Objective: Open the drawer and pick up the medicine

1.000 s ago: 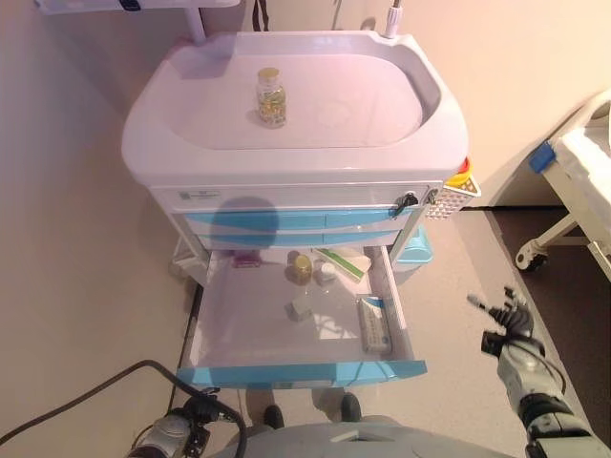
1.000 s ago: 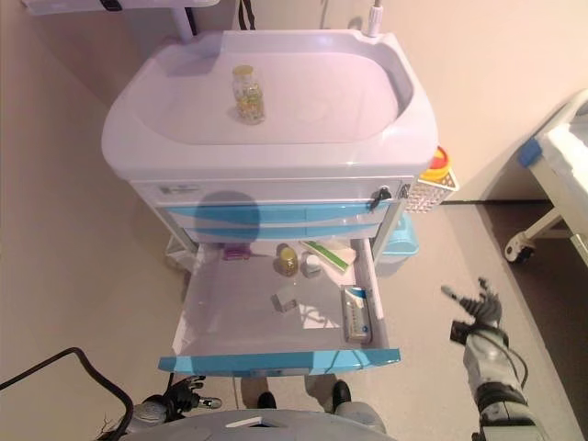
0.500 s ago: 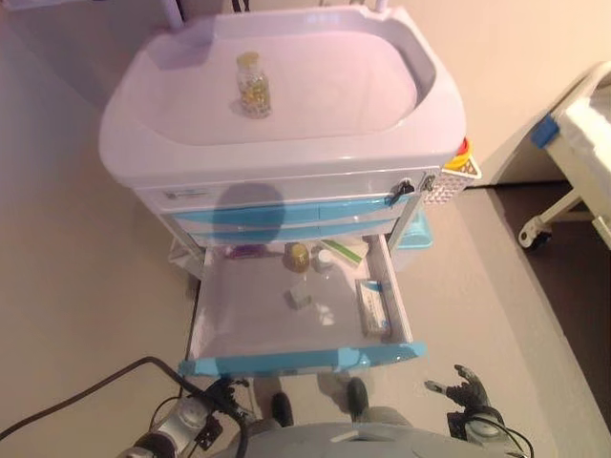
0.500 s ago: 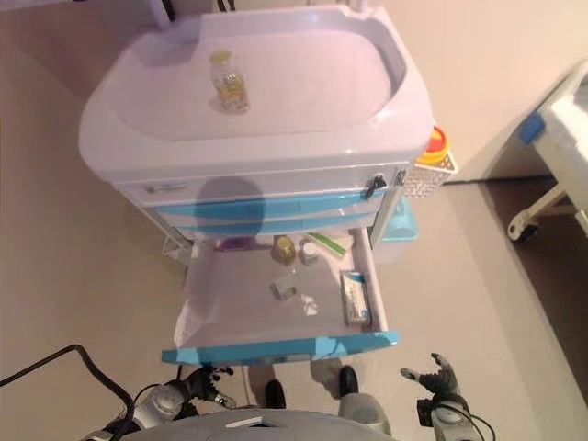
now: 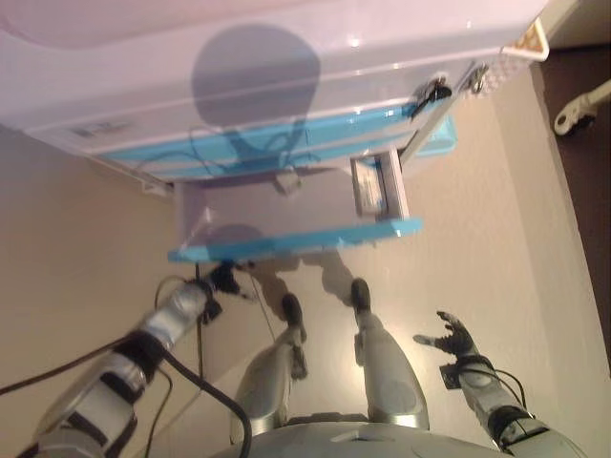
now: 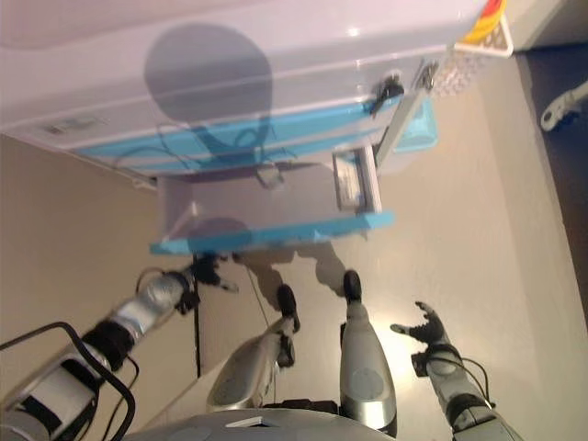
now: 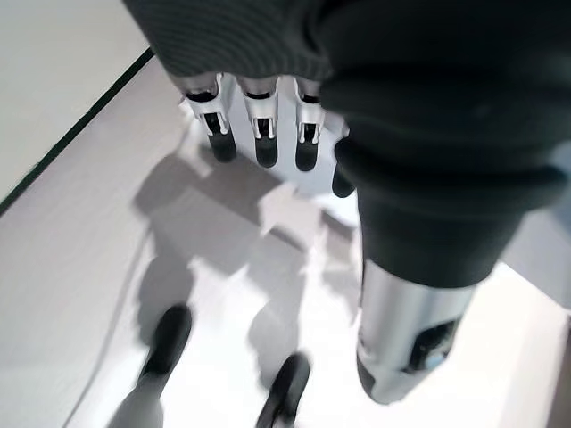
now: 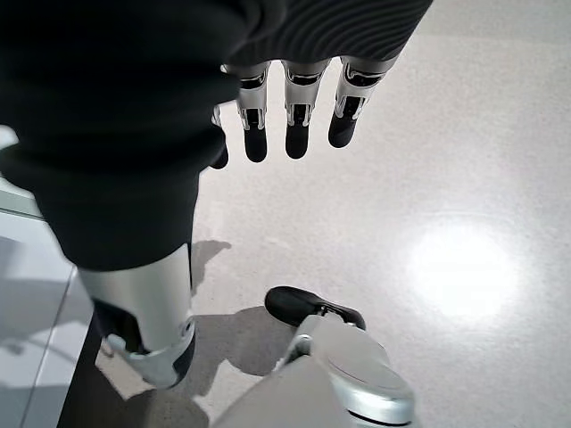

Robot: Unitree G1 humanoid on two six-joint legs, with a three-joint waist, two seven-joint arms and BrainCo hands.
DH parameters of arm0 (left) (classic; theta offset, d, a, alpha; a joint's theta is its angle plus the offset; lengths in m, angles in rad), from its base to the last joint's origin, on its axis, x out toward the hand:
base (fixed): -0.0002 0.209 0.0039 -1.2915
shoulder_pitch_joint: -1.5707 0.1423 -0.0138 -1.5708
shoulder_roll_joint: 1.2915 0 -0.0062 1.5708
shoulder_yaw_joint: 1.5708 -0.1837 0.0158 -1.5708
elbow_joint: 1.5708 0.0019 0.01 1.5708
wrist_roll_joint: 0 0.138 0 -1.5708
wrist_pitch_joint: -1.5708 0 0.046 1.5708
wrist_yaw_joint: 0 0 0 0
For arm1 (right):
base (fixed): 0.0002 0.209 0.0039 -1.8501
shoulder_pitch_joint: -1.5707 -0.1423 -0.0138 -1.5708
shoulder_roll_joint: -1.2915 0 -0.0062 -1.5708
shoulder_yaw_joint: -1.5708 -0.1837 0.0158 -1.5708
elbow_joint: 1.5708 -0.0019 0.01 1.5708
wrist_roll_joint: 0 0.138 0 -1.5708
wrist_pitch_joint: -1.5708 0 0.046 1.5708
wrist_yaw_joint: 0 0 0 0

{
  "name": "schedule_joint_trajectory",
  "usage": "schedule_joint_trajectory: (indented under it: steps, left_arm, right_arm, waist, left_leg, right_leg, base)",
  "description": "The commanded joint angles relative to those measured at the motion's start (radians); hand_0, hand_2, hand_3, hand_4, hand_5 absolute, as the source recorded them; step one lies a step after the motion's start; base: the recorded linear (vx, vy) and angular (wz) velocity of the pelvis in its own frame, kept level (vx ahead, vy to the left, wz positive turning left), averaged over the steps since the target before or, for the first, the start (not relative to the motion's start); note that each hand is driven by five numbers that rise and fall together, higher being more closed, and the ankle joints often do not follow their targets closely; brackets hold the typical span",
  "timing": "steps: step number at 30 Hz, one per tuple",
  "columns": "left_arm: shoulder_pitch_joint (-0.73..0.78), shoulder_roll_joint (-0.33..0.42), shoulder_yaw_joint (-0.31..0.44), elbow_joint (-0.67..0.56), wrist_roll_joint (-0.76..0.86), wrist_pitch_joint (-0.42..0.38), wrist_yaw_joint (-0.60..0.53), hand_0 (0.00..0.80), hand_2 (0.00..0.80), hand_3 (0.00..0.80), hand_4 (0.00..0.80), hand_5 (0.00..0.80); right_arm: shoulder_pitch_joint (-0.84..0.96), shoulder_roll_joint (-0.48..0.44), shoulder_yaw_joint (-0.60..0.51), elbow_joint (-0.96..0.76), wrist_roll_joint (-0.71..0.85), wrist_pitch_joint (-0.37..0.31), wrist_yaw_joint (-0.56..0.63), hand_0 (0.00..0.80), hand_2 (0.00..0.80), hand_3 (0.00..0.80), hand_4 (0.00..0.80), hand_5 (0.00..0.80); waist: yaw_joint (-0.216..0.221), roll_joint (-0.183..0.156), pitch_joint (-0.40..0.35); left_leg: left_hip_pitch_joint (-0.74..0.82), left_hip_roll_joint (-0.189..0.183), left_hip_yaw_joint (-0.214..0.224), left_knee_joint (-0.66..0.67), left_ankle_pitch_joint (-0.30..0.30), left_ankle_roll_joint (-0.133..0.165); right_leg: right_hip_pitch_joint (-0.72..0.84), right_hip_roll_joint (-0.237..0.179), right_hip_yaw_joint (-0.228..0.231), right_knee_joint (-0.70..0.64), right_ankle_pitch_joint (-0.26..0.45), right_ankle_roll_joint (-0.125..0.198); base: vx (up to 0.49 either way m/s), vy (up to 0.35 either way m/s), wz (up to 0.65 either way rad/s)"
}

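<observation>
The white cart [image 5: 286, 86] has a drawer pulled out, with a blue front [image 5: 305, 239]. Inside lie a flat medicine box [image 5: 368, 187] at the right side and a small white item [image 5: 287, 181] near the back. My left hand [image 5: 221, 280] is open and empty just below the left end of the drawer front; its fingers [image 7: 259, 134] are straight. My right hand [image 5: 452, 338] is open and empty, low over the floor, to the right of the drawer. Its fingers [image 8: 294, 125] are spread and hold nothing.
A white mesh basket [image 6: 480, 35] with a yellow and red container hangs on the cart's right side. A light blue bin [image 5: 441, 138] stands behind the cart's right leg. A bed caster [image 5: 578, 110] is at the far right. A wall runs along the left.
The camera has tilted down, so the cart top and its bottle have left the view. My left hand has moved near the drawer front's left end. My right hand has moved lower at the right.
</observation>
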Motion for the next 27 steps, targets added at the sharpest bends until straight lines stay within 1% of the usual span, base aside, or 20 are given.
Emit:
schedule_joint_trajectory:
  steps: [1, 7, 10, 11, 12, 13, 14, 16, 17, 18, 20, 22, 24, 25, 26, 27]
  left_arm:
    - [-0.134, 0.057, 0.101, -0.029, -0.068, -0.007, 0.015, 0.0, 0.0, 0.0, 0.0, 0.0]
    - [-0.373, 0.121, 0.094, 0.122, 0.004, 0.021, 0.108, 0.0, 0.0, 0.0, 0.0, 0.0]
    - [-0.491, 0.154, 0.089, 0.212, 0.064, 0.014, 0.258, 0.0, 0.0, 0.0, 0.0, 0.0]
    - [-0.544, 0.17, 0.094, 0.259, 0.085, -0.002, 0.327, 0.0, 0.0, 0.0, 0.0, 0.0]
    - [-0.576, 0.17, 0.096, 0.279, 0.107, -0.009, 0.387, 0.0, 0.0, 0.0, 0.0, 0.0]
    - [-0.597, 0.169, 0.104, 0.288, 0.123, -0.01, 0.442, 0.0, 0.0, 0.0, 0.0, 0.0]
    - [-0.618, 0.164, 0.113, 0.295, 0.135, -0.027, 0.522, 0.0, 0.0, 0.0, 0.0, 0.0]
    - [-0.632, 0.151, 0.116, 0.298, 0.15, -0.032, 0.597, 0.0, 0.0, 0.0, 0.0, 0.0]
    - [-0.631, 0.145, 0.118, 0.296, 0.15, -0.044, 0.614, 0.0, 0.0, 0.0, 0.0, 0.0]
    - [-0.627, 0.14, 0.119, 0.292, 0.146, -0.048, 0.617, 0.0, 0.0, 0.0, 0.0, 0.0]
    - [-0.589, 0.102, 0.132, 0.256, 0.056, -0.075, 0.57, 0.0, 0.0, 0.0, 0.0, 0.0]
    - [-0.521, 0.052, 0.16, 0.206, -0.049, -0.112, 0.493, 0.0, 0.0, 0.0, 0.0, 0.0]
    - [-0.398, -0.009, 0.197, 0.128, -0.164, -0.171, 0.385, 0.0, 0.0, 0.0, 0.0, 0.0]
    - [-0.294, -0.054, 0.216, 0.075, -0.217, -0.21, 0.302, 0.0, 0.0, 0.0, 0.0, 0.0]
    - [-0.224, -0.081, 0.222, 0.042, -0.253, -0.23, 0.268, 0.0, 0.0, 0.0, 0.0, 0.0]
    - [-0.149, -0.108, 0.229, 0.016, -0.278, -0.251, 0.209, 0.0, 0.0, 0.0, 0.0, 0.0]
  right_arm:
    - [0.07, -0.045, 0.047, -0.059, 0.014, -0.009, 0.0, 0.0, 0.0, 0.0, 0.0, 0.0]
    - [0.065, -0.072, 0.052, -0.075, 0.016, -0.003, 0.021, 0.0, 0.0, 0.0, 0.0, 0.0]
    - [0.062, -0.087, 0.071, -0.088, 0.021, 0.003, 0.027, 0.0, 0.0, 0.0, 0.0, 0.0]
    - [0.066, -0.088, 0.084, -0.094, 0.026, 0.003, 0.021, 0.0, 0.0, 0.0, 0.0, 0.0]
    - [0.067, -0.087, 0.093, -0.093, 0.031, 0.0, 0.019, 0.0, 0.0, 0.0, 0.0, 0.0]
    - [0.066, -0.085, 0.099, -0.091, 0.033, 0.0, 0.016, 0.0, 0.0, 0.0, 0.0, 0.0]
    - [0.064, -0.082, 0.11, -0.089, 0.036, 0.0, 0.011, 0.0, 0.0, 0.0, 0.0, 0.0]
    - [0.057, -0.079, 0.124, -0.092, 0.045, 0.004, 0.007, 0.0, 0.0, 0.0, 0.0, 0.0]
    - [0.052, -0.076, 0.127, -0.09, 0.047, 0.003, 0.007, 0.0, 0.0, 0.0, 0.0, 0.0]
    - [0.05, -0.075, 0.13, -0.093, 0.049, 0.006, 0.006, 0.0, 0.0, 0.0, 0.0, 0.0]
    - [0.041, -0.06, 0.139, -0.102, 0.06, 0.013, -0.001, 0.0, 0.0, 0.0, 0.0, 0.0]
    - [0.04, -0.037, 0.136, -0.111, 0.048, 0.014, -0.009, 0.0, 0.0, 0.0, 0.0, 0.0]
    - [0.046, -0.014, 0.125, -0.13, 0.04, 0.02, -0.013, 0.0, 0.0, 0.0, 0.0, 0.0]
    - [0.047, -0.002, 0.109, -0.136, 0.027, 0.022, -0.009, 0.0, 0.0, 0.0, 0.0, 0.0]
    - [0.045, 0.004, 0.098, -0.134, 0.02, 0.024, -0.003, 0.0, 0.0, 0.0, 0.0, 0.0]
    - [0.045, 0.008, 0.086, -0.13, 0.01, 0.021, 0.006, 0.0, 0.0, 0.0, 0.0, 0.0]
  waist:
    - [-0.055, -0.021, -0.046]
    - [-0.096, -0.035, -0.026]
    - [-0.115, -0.042, -0.016]
    - [-0.123, -0.046, -0.015]
    - [-0.128, -0.049, -0.016]
    - [-0.13, -0.051, -0.016]
    - [-0.131, -0.053, -0.017]
    - [-0.13, -0.055, -0.018]
    - [-0.128, -0.056, -0.02]
    - [-0.127, -0.056, -0.02]
    - [-0.117, -0.057, -0.023]
    - [-0.105, -0.056, -0.027]
    - [-0.089, -0.051, -0.031]
    - [-0.075, -0.045, -0.036]
    - [-0.066, -0.041, -0.041]
    - [-0.054, -0.036, -0.047]
  left_leg:
    - [-0.158, -0.021, -0.065, 0.284, -0.122, 0.027]
    - [-0.236, -0.013, -0.056, 0.37, -0.153, 0.034]
    - [-0.271, -0.006, -0.051, 0.395, -0.161, 0.039]
    - [-0.283, -0.004, -0.049, 0.402, -0.165, 0.041]
    - [-0.29, -0.003, -0.048, 0.407, -0.167, 0.041]
    - [-0.297, -0.003, -0.048, 0.413, -0.17, 0.041]
    - [-0.303, -0.004, -0.048, 0.417, -0.173, 0.042]
    - [-0.31, -0.006, -0.049, 0.422, -0.177, 0.041]
    - [-0.312, -0.007, -0.05, 0.424, -0.178, 0.04]
    - [-0.312, -0.007, -0.051, 0.424, -0.179, 0.04]
    - [-0.306, -0.01, -0.053, 0.414, -0.179, 0.041]
    - [-0.289, -0.015, -0.056, 0.394, -0.175, 0.041]
    - [-0.262, -0.018, -0.061, 0.369, -0.168, 0.038]
    - [-0.241, -0.022, -0.067, 0.349, -0.162, 0.034]
    - [-0.226, -0.025, -0.072, 0.335, -0.157, 0.032]
    - [-0.209, -0.029, -0.079, 0.318, -0.151, 0.029]
  right_leg:
    - [-0.096, -0.034, -0.01, 0.183, -0.035, 0.002]
    - [-0.18, -0.018, 0.028, 0.245, -0.042, -0.007]
    - [-0.223, -0.005, 0.047, 0.278, -0.048, -0.013]
    - [-0.238, 0.003, 0.056, 0.29, -0.053, -0.015]
    - [-0.247, 0.008, 0.061, 0.298, -0.057, -0.017]
    - [-0.254, 0.012, 0.063, 0.305, -0.061, -0.019]
    - [-0.261, 0.017, 0.066, 0.313, -0.065, -0.021]
    - [-0.268, 0.022, 0.068, 0.321, -0.071, -0.024]
    - [-0.271, 0.025, 0.069, 0.327, -0.074, -0.025]
    - [-0.272, 0.027, 0.07, 0.328, -0.075, -0.025]
    - [-0.27, 0.034, 0.071, 0.33, -0.078, -0.025]
    - [-0.257, 0.037, 0.068, 0.322, -0.079, -0.024]
    - [-0.232, 0.036, 0.061, 0.308, -0.079, -0.022]
    - [-0.21, 0.032, 0.055, 0.29, -0.076, -0.021]
    - [-0.193, 0.028, 0.049, 0.277, -0.074, -0.02]
    - [-0.171, 0.023, 0.042, 0.26, -0.072, -0.019]
  base:
    - [0.046, 0.044, 0.04]
    - [0.033, 0.066, -0.07]
    - [-0.011, 0.065, -0.12]
    - [-0.011, 0.037, -0.09]
    - [-0.017, 0.028, -0.12]
    - [-0.015, 0.019, -0.08]
    - [-0.013, 0.015, -0.03]
    - [0.0, 0.0, 0.0]
    - [0.0, 0.0, 0.0]
    - [-0.02, -0.015, -0.03]
    - [-0.017, -0.026, 0.01]
    - [-0.017, -0.069, -0.01]
    - [-0.008, -0.075, 0.03]
    - [-0.006, -0.064, 0.05]
    - [-0.002, -0.063, -0.07]
    - [0.016, -0.068, -0.14]
